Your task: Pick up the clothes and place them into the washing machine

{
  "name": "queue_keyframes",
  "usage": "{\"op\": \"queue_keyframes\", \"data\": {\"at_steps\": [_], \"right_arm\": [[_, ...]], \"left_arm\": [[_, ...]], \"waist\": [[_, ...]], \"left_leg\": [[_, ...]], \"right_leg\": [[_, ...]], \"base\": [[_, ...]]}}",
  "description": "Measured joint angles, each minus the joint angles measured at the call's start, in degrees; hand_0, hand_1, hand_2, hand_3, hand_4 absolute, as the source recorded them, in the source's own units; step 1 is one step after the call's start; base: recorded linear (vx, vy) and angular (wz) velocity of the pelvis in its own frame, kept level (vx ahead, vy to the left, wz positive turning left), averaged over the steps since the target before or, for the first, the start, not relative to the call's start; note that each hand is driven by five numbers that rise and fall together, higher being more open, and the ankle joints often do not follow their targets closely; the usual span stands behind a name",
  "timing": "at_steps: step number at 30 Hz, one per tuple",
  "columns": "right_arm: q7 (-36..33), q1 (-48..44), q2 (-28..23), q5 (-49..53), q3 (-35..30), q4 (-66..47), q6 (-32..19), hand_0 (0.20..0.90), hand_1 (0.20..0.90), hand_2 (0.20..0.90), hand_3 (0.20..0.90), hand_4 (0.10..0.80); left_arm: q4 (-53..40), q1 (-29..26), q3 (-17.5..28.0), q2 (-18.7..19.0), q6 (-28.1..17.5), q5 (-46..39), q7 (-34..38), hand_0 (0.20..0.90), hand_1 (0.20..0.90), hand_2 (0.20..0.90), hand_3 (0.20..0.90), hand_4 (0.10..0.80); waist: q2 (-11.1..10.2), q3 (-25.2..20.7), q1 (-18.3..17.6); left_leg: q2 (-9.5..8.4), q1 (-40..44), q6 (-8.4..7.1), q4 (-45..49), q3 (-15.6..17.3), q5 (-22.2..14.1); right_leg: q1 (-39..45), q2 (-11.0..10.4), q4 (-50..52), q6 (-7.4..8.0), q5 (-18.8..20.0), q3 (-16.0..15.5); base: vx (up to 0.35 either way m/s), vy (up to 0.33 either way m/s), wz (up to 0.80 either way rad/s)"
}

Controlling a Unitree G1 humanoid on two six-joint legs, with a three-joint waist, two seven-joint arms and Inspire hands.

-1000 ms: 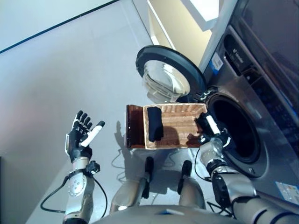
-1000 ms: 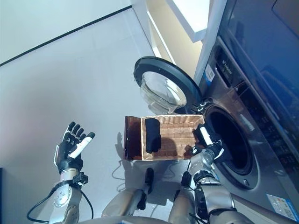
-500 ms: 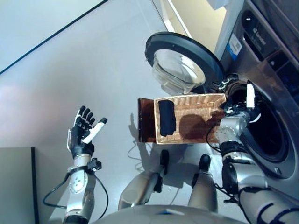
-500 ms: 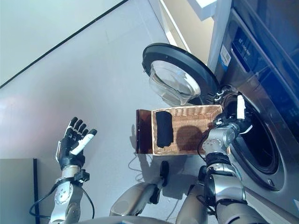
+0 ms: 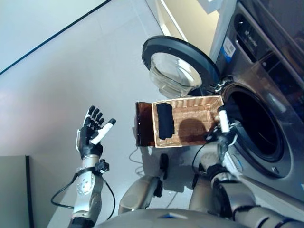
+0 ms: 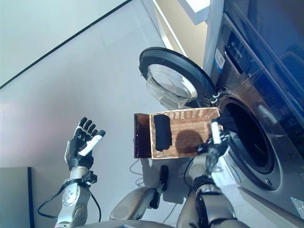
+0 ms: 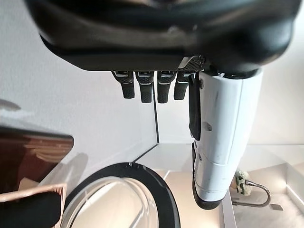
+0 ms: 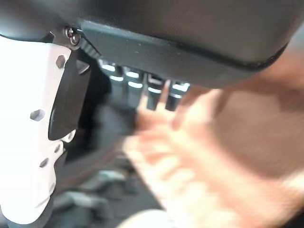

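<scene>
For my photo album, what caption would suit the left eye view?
Robot's right hand between wicker basket holding a dark garment and the open washing machine.

A wicker basket sits on a raised brown stand right against the front of the washing machine, below its swung-open round door. A dark rolled garment lies inside at the basket's left end; the rest of the weave is bare. The end of the stand sticks out past the basket's left side. The right hand hangs at the basket's right corner, beside the drum opening, white thumb up, holding nothing. The left hand is raised well to the left over the floor, fingers spread.
</scene>
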Motion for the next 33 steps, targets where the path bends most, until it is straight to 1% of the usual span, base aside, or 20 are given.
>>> {"op": "queue_keyframes", "data": {"at_steps": [1,3,7,10,14,17,18,19,20,21,22,23,24,25,26,27,30,33], "right_arm": [[1.0,1.3,0.7,-0.2,0.5,0.0,0.6,0.900,0.900,0.900,0.900,0.800],[1.1,2.8,2.5,-0.2,1.2,0.0,2.1,0.900,0.900,0.900,0.900,0.800],[2.6,2.8,2.6,0.2,1.0,-0.1,2.0,0.900,0.900,0.900,0.900,0.800],[3.3,1.9,2.5,1.0,0.1,-0.4,1.6,0.900,0.900,0.900,0.900,0.800],[2.6,-2.8,1.5,3.2,-2.8,-1.5,-0.8,0.900,0.900,0.900,0.900,0.800],[1.3,-6.2,0.0,3.3,-4.3,-1.5,-2.3,0.900,0.900,0.900,0.900,0.800],[0.6,-7.4,-0.2,3.3,-4.6,-1.5,-3.0,0.900,0.900,0.900,0.900,0.800],[0.5,-8.1,-0.9,3.2,-4.9,-1.5,-3.2,0.900,0.900,0.900,0.900,0.800],[-0.1,-9.6,-1.3,3.3,-5.7,-1.5,-3.3,0.900,0.900,0.900,0.900,0.800],[-0.7,-10.8,-2.0,3.7,-5.9,-1.4,-3.8,0.900,0.900,0.900,0.900,0.800],[-0.7,-11.0,-2.3,3.7,-6.1,-1.4,-4.1,0.900,0.900,0.900,0.900,0.800],[-0.9,-11.5,-3.1,3.7,-6.1,-1.5,-4.4,0.900,0.900,0.900,0.900,0.800],[-1.0,-11.6,-3.3,3.7,-6.1,-1.5,-4.4,0.900,0.900,0.900,0.900,0.800],[-1.6,-11.8,-3.3,3.7,-6.6,-1.5,-4.4,0.900,0.900,0.900,0.900,0.800],[-1.9,-11.9,-3.6,3.9,-7.6,-1.4,-4.5,0.900,0.900,0.900,0.900,0.800],[-2.1,-12.2,-3.4,4.1,-8.2,-1.4,-4.6,0.900,0.900,0.900,0.900,0.800],[-3.2,-13.3,-4.0,4.6,-10.1,-1.3,-5.5,0.900,0.900,0.900,0.900,0.800],[-4.1,-14.0,-5.5,4.6,-10.2,-1.2,-5.5,0.900,0.900,0.900,0.900,0.800]], "left_arm": [[0.0,0.2,0.1,-0.4,0.0,0.0,0.0,0.900,0.900,0.900,0.900,0.800],[0.0,0.1,0.0,-0.7,0.0,0.0,-0.3,0.900,0.900,0.900,0.900,0.800],[0.1,0.5,0.0,-0.8,-0.1,-0.1,-0.2,0.900,0.900,0.900,0.900,0.800],[0.1,0.9,0.1,-0.7,-0.1,-0.2,-0.2,0.900,0.900,0.900,0.900,0.800],[0.3,0.7,0.0,-0.4,-0.4,-0.2,0.0,0.900,0.900,0.900,0.900,0.800],[0.3,0.5,0.0,-0.3,-0.5,-0.2,0.1,0.900,0.900,0.900,0.900,0.800],[0.3,0.6,0.0,-0.1,-0.9,-0.2,0.2,0.900,0.900,0.900,0.900,0.800],[0.2,0.6,0.0,-0.1,-0.9,-0.2,0.4,0.900,0.900,0.900,0.900,0.800],[0.2,0.7,0.0,0.1,-1.1,-0.2,0.4,0.900,0.900,0.900,0.900,0.800],[0.0,0.6,0.0,0.1,-1.1,-0.2,0.4,0.900,0.900,0.900,0.900,0.800],[0.0,0.6,0.0,0.2,-1.1,-0.2,0.4,0.900,0.900,0.900,0.900,0.800],[0.0,0.6,0.0,0.2,-1.1,-0.1,0.5,0.900,0.900,0.900,0.900,0.800],[0.0,0.7,0.0,0.3,-1.1,-0.2,0.5,0.900,0.900,0.900,0.900,0.800],[-0.1,0.8,0.0,0.5,-1.1,-0.1,0.6,0.900,0.900,0.900,0.900,0.800],[-0.2,1.1,0.0,0.6,-1.1,-0.1,0.7,0.900,0.900,0.900,0.900,0.800],[-0.8,1.6,0.0,1.0,-1.1,0.0,0.6,0.900,0.900,0.900,0.900,0.800],[-3.2,3.3,0.0,2.2,-1.2,0.1,0.5,0.900,0.900,0.900,0.900,0.800],[-4.3,3.1,0.1,2.5,-1.2,0.1,0.5,0.900,0.900,0.900,0.900,0.800]], "waist": [[-0.3,0.0,-0.1],[-1.2,0.0,-0.3],[-2.2,0.1,-0.2],[-2.3,0.0,-0.1],[-2.1,0.3,0.0],[-1.6,2.5,0.2],[-1.7,2.8,0.2],[-1.6,3.0,0.4],[-1.5,3.2,0.7],[-1.2,3.8,1.0],[-1.1,4.0,1.1],[-0.9,4.6,1.4],[-0.7,4.7,1.4],[-0.7,5.2,1.5],[-0.5,5.2,1.6],[-0.5,5.2,1.4],[-0.1,5.2,1.6],[0.2,5.2,1.8]], "left_leg": [[0.01,0.0,-0.06,0.0,0.0,0.0],[-0.02,0.0,-0.19,0.1,0.0,-0.1],[-0.27,-0.2,-0.31,0.6,-0.1,-0.1],[-0.42,-0.6,-0.30,1.0,-0.2,-0.2],[-0.86,-6.1,-0.23,5.2,-0.6,-0.4],[-0.98,-6.9,-0.67,7.8,-0.9,-1.1],[-1.14,-8.4,-1.08,10.2,-0.9,-2.5],[-1.16,-9.3,-1.16,11.4,-0.9,-2.9],[-1.14,-11.7,-1.27,14.9,-0.9,-4.1],[-0.98,-13.6,-1.14,18.0,-1.1,-6.0],[-1.08,-14.4,-1.29,19.5,-0.9,-6.0],[-0.88,-15.7,-1.58,21.6,-1.0,-7.0],[-0.83,-16.2,-1.70,22.3,-1.1,-7.0],[-0.33,-16.4,-1.68,22.6,-0.9,-7.5],[-0.24,-16.8,-1.80,23.0,-1.3,-7.8],[-0.22,-17.1,-1.81,23.2,-1.4,-7.8],[-0.37,-18.4,-1.81,23.9,-0.9,-7.8],[-0.61,-19.4,-1.78,24.1,-0.6,-7.8]], "right_leg": [[0.1,0.0,0.0,-0.30,-0.2,0.0],[0.0,0.0,0.0,-0.36,-0.1,0.0],[0.0,-0.3,0.3,-0.54,-0.3,0.0],[-0.4,-0.6,0.8,-0.71,-0.4,0.0],[-5.1,-1.0,4.3,-1.04,-0.8,-0.1],[-5.6,-1.3,6.5,-1.58,-1.8,-0.2],[-6.9,-1.6,8.2,-1.94,-2.8,0.0],[-7.6,-1.6,9.3,-1.62,-3.2,-0.1],[-9.5,-1.7,11.6,-2.06,-3.9,0.2],[-10.5,-1.7,13.5,-2.01,-4.9,0.1],[-11.1,-1.6,14.5,-2.33,-4.9,0.5],[-12.0,-1.6,16.0,-2.48,-5.7,0.3],[-12.3,-1.3,16.3,-2.50,-5.7,0.4],[-12.7,-1.4,16.9,-2.76,-6.1,0.4],[-13.0,-1.4,17.1,-2.70,-6.0,0.5],[-13.3,-1.0,17.1,-2.74,-6.0,0.6],[-15.0,-1.0,18.0,-2.82,-6.1,1.6],[-16.3,-1.2,18.8,-3.00,-6.2,1.9]], "base": [[0.000,0.000,0.00],[-0.035,-0.020,0.00],[-0.029,0.001,0.03],[-0.059,0.008,0.04],[-0.080,-0.012,0.14],[-0.059,-0.055,0.12],[-0.037,-0.043,0.08],[-0.009,-0.048,0.07],[-0.011,-0.046,0.06],[0.116,-0.059,0.06],[0.016,-0.052,0.09],[0.117,-0.045,0.08],[0.017,-0.042,0.05],[0.117,-0.043,-0.01],[0.009,-0.031,-0.04],[0.000,0.000,0.00],[-0.017,0.009,-0.06],[-0.001,-0.001,0.01]]}}
